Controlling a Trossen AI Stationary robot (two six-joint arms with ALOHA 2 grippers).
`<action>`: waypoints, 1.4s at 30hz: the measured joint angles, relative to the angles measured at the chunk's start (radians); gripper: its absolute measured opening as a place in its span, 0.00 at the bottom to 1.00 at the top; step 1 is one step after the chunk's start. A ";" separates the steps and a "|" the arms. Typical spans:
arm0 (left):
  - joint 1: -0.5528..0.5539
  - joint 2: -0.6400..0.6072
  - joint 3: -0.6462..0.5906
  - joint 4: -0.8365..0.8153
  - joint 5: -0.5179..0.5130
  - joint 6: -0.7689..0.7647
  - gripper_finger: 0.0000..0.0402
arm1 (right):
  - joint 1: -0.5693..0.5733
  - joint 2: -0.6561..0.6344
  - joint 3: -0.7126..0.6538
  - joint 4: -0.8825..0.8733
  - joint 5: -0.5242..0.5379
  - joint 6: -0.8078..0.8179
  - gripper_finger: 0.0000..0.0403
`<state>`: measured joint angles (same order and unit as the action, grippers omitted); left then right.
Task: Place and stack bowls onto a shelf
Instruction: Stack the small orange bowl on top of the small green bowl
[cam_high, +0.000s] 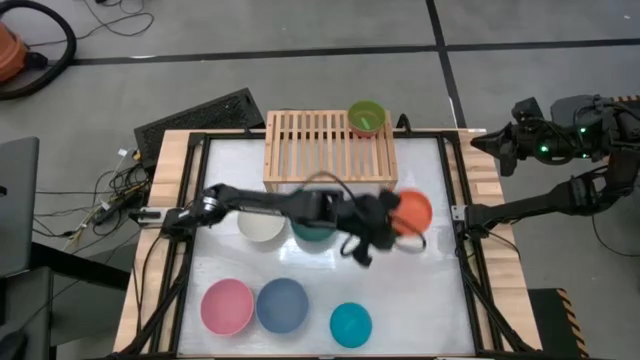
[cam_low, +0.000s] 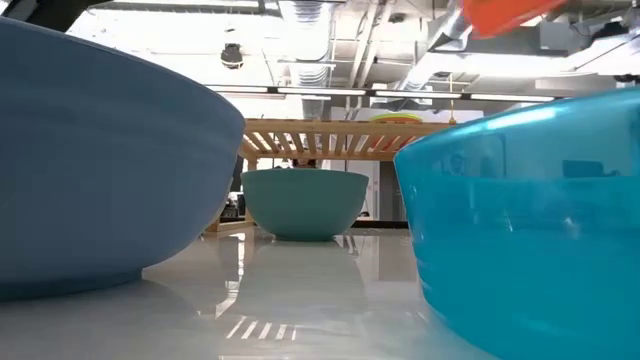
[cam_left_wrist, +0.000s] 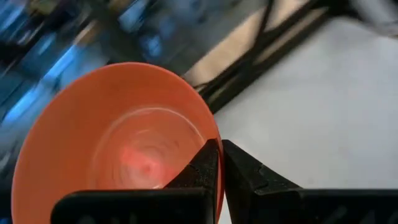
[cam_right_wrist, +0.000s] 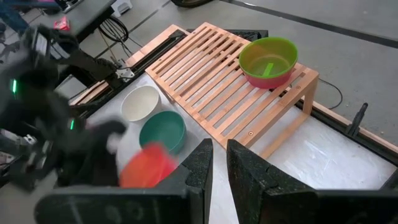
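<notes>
Our left gripper has its fingers pinched on the rim of the red-orange bowl, lifted right of centre in the high view, near the shelf. Our right gripper, fingers nearly together and empty, waits off the table's right edge. Done: a lime green bowl nested in another at the shelf's upper right. Cream, dark green, pink, slate blue and teal bowls wait below. The held bowl is plain, round and glossy inside.

Two stacked bowls sit on the shelf's right end; three bowls line the bench's front.
</notes>
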<state>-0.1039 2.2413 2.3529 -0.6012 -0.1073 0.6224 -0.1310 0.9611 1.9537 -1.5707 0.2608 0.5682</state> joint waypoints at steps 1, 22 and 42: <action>0.017 -0.018 -0.001 -0.027 -0.029 -0.031 0.00 | 0.000 0.000 0.000 0.000 0.000 0.000 0.19; 0.423 -0.064 -0.001 0.022 -0.101 -0.097 0.00 | 0.000 -0.007 0.000 0.000 0.020 -0.106 0.19; 0.512 0.055 -0.002 0.031 0.107 -0.127 0.00 | -0.001 -0.007 0.000 0.000 0.172 -0.098 0.19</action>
<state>0.4080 2.2961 2.3511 -0.5697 -0.0002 0.4952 -0.1318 0.9543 1.9541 -1.5707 0.4328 0.4702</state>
